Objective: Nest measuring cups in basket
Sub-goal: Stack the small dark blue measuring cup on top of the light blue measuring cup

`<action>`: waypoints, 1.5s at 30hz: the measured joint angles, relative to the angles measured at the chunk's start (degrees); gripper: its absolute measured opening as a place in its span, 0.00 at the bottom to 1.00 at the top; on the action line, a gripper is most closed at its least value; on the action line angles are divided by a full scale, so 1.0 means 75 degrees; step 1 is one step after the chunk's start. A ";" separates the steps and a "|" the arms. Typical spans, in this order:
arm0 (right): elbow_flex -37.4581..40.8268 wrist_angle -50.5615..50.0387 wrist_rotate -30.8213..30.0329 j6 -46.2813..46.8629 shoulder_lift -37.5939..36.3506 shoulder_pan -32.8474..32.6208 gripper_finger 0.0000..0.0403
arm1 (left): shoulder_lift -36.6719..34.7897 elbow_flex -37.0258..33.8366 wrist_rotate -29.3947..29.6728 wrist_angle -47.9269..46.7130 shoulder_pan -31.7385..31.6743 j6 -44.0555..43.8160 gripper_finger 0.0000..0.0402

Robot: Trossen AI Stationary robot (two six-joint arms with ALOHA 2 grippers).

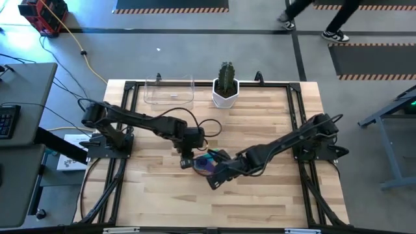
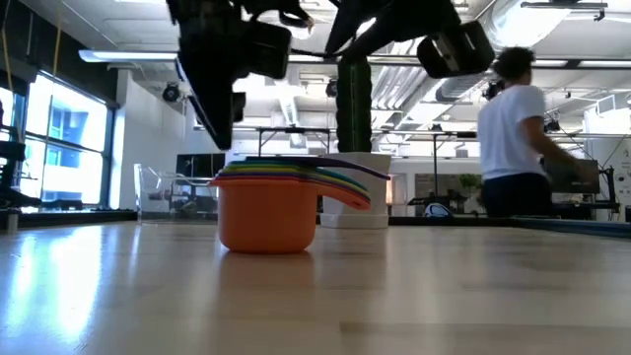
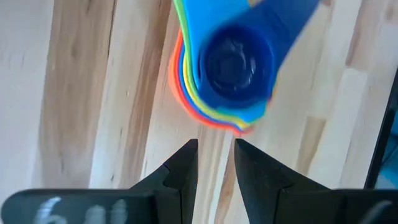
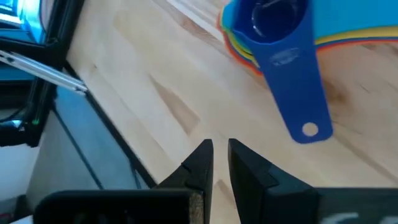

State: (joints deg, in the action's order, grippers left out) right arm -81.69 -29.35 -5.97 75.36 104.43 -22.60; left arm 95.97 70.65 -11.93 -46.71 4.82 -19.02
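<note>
The left gripper [image 3: 215,163] hangs well above the table with nothing between its fingers, which stand slightly apart with a narrow gap of bare wood showing between the tips. The right gripper [image 4: 220,163] is likewise empty, its fingers drawn almost together with only a thin slit left. Seen from above, the left gripper [image 1: 186,158] sits at about 9 o'clock of the cups [image 1: 207,164], just beside them, and the right gripper [image 1: 216,179] at about 5 o'clock, also just beside; neither touches them. The cups stand nested in one stack on the bare table [image 1: 273,110], a little in front of its centre. In the low view the stack [image 2: 268,212] shows an orange cup at the bottom, with yellow, green, blue and purple rims layered on it and the handles fanning to one side. In the left wrist view the blue cup [image 3: 236,59] is the innermost one. In the right wrist view its long handle, with a hole at the end, reaches out over the wood. The basket [image 1: 169,90] rests at the far edge of the table, at roughly 11 o'clock from the stack and well apart from it. Just beside the basket, at its 3 o'clock, stands a white pot [image 1: 225,93] with a cactus. A person [image 2: 513,138] in a white shirt is in the room behind the table.
</note>
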 joint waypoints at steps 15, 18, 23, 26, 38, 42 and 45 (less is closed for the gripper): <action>0.0000 0.1131 -0.0079 -0.0444 0.1014 -0.0162 0.10 | -0.1224 -0.0003 0.0063 -0.0976 0.0000 -0.0728 0.24; 0.0000 0.1214 -0.0389 -0.0413 0.1175 -0.0248 0.10 | -0.1336 -0.0003 0.0076 -0.0960 0.0003 -0.0857 0.24; -0.0002 0.0999 -0.0619 -0.0111 0.1308 -0.0337 0.10 | -0.1350 -0.0003 0.0081 -0.0974 0.0003 -0.1059 0.24; 0.0000 0.0789 -0.0797 -0.0097 0.1311 -0.0345 0.10 | -0.1350 -0.0003 0.0087 -0.0969 0.0029 -0.1159 0.24; 0.0000 -0.0080 -0.1101 0.0095 0.1433 -0.0342 0.10 | -0.1350 -0.0003 0.0105 -0.0942 0.0029 -0.1239 0.24; 0.0000 -0.0224 -0.1340 0.0097 0.1433 -0.0336 0.10 | -0.1350 -0.0003 0.0105 -0.0937 0.0026 -0.1239 0.24; 0.0000 -0.0234 -0.1422 0.0098 0.1433 -0.0324 0.10 | -0.1350 -0.0006 0.0105 -0.0935 0.0026 -0.1239 0.24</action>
State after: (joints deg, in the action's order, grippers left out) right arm -81.69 -31.10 -16.63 76.09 115.18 -25.04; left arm 85.84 70.61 -11.14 -53.73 5.02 -28.32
